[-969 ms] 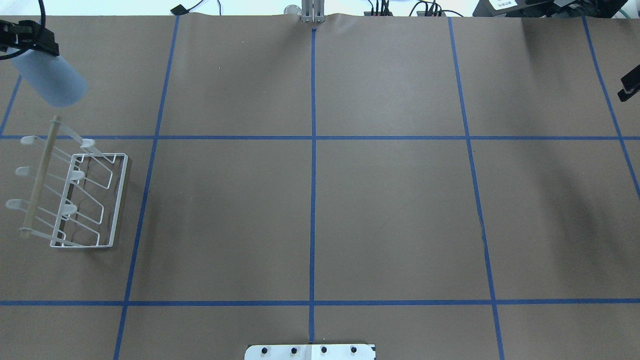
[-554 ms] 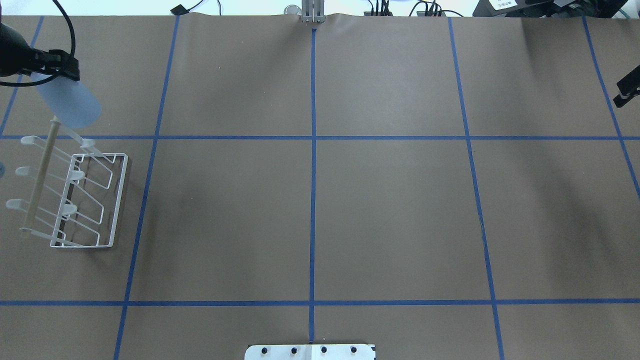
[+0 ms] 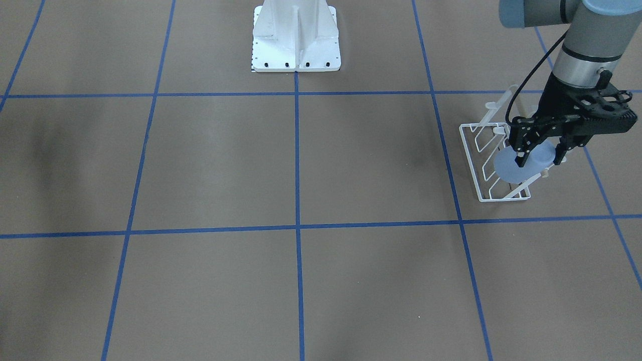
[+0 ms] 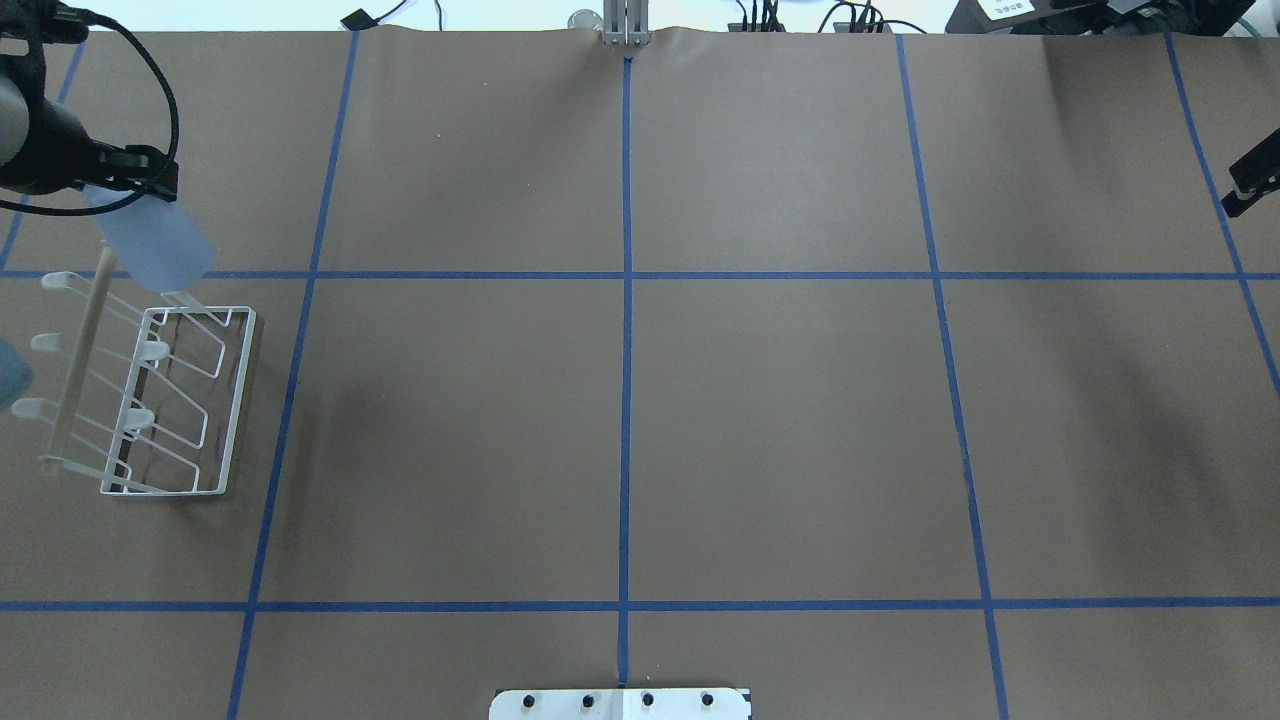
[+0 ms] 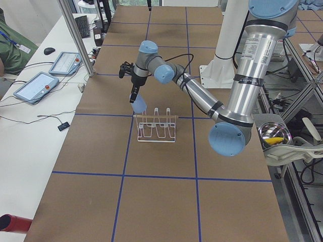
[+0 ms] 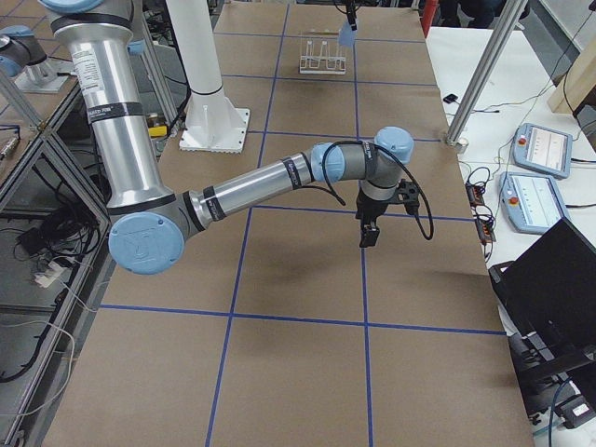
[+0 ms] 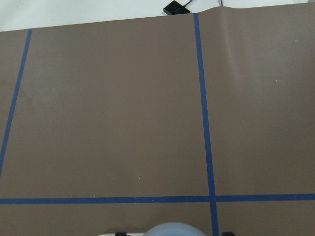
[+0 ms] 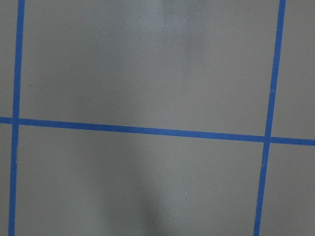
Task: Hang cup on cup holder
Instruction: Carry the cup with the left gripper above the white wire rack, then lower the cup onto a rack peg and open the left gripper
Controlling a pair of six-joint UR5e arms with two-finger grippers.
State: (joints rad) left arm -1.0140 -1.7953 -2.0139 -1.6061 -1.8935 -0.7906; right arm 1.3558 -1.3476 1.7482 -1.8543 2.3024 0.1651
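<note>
My left gripper (image 3: 539, 153) is shut on the light blue cup (image 3: 516, 168), holding it tilted in the air over the far end of the white wire cup holder (image 3: 470, 161). In the overhead view the cup (image 4: 155, 250) hangs from the gripper (image 4: 125, 188) and overlaps the top of the wooden rod and the nearest prong of the holder (image 4: 237, 400); I cannot tell if they touch. The cup's rounded edge shows at the bottom of the left wrist view (image 7: 170, 229). My right gripper (image 4: 1250, 185) hangs above the right part of the table, its jaws unclear.
The white metal pedestal (image 3: 296, 40) stands at the robot's side of the table. Blue tape lines divide the brown table cover. Tablets and cables (image 5: 38, 85) lie on the operators' bench past the far edge.
My left gripper has carried the cup toward the robot and slightly rightward, from beyond the holder to over its far end. The right gripper has barely moved.
</note>
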